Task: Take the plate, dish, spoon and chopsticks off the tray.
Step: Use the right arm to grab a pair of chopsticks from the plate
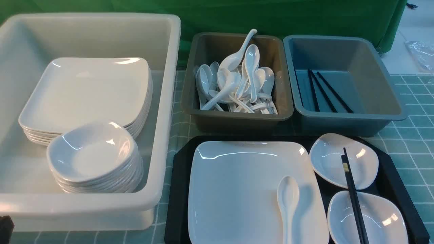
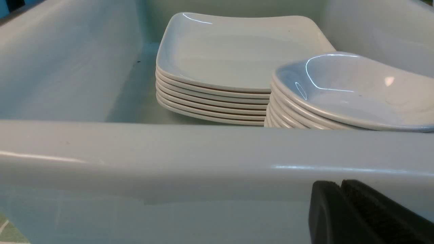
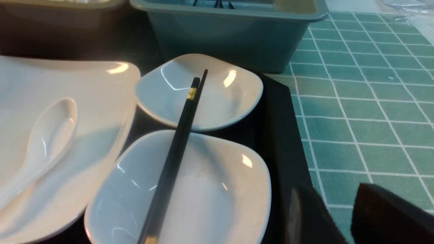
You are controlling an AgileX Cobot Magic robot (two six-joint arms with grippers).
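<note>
All four kinds of item are on the tray (image 1: pixel 179 189) and nothing is cleared, so I'd call this the very start. The plate (image 1: pixel 237 183) fills the tray's 9 o'clock half, with the spoon (image 1: pixel 288 200) lying on it at about 5 o'clock, bowl end away from the robot. The far dish (image 1: pixel 329 159) is at the tray's 2 o'clock and the near dish (image 1: pixel 383 217) at 4 o'clock. The chopsticks (image 1: pixel 352 193) lie together across both dishes, gold band toward 12. For drop-offs, the white tub (image 1: pixel 169 101) at 9–10 o'clock of the tray holds stacked plates (image 1: pixel 84 91) and stacked dishes (image 1: pixel 91 152). The grey tub (image 1: pixel 188 84) at 12 has spoons, and the blue tub (image 1: pixel 383 84) at 1 has chopsticks. The left gripper (image 2: pixel 340 184) is clenched on nothing, parked low against the white tub's near wall. The right gripper (image 3: pixel 335 193) has its jaws parted and empty, and sits just off the tray's 4 o'clock edge beside the near dish. The likely first pick is the chopsticks with the right arm, since they pin both dishes. That calls for a pinch across both sticks at once, best over a dish hollow where the fingers get clearance. Then lift level and carry to the blue tub. The spoon has to come off before the plate moves.
</note>
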